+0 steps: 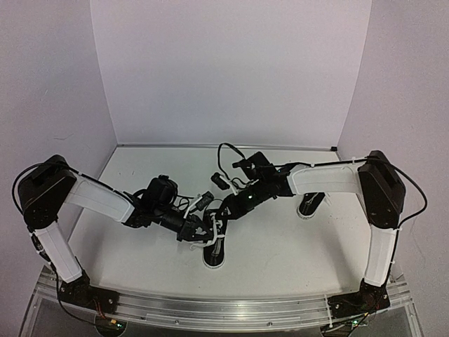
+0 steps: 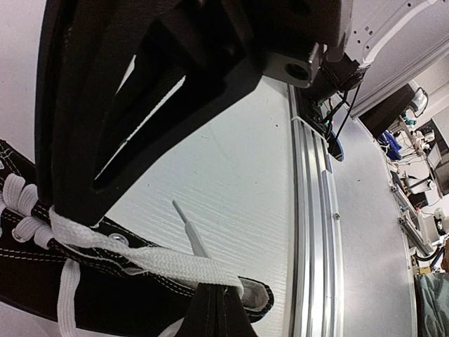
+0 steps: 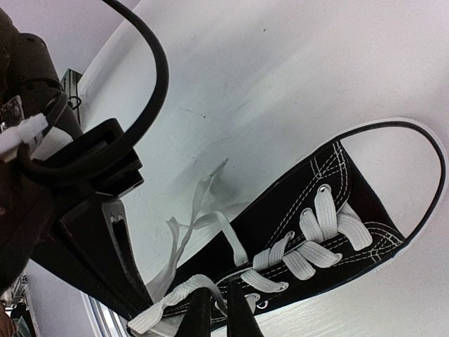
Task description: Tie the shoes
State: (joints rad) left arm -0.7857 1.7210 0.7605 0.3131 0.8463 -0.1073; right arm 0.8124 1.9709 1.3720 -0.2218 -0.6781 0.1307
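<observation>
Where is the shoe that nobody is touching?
In the top view the free shoe sits right of centre, beside the right arm, apart from the middle shoe.

This is a robotics lab, set up as a purpose-built test bench. A left arm [image 1: 98, 198] and a right arm [image 1: 326, 179] are bolted to an aluminium rail [image 1: 224, 309] along the near edge of a white table [image 1: 295, 246]. Plain pale panels [image 1: 231, 70] box the table in at the back and sides. An exposed black cable [image 3: 161, 74] loops off one arm. Past the rail, the left wrist view shows cluttered gear and wiring [image 2: 410, 140].
</observation>
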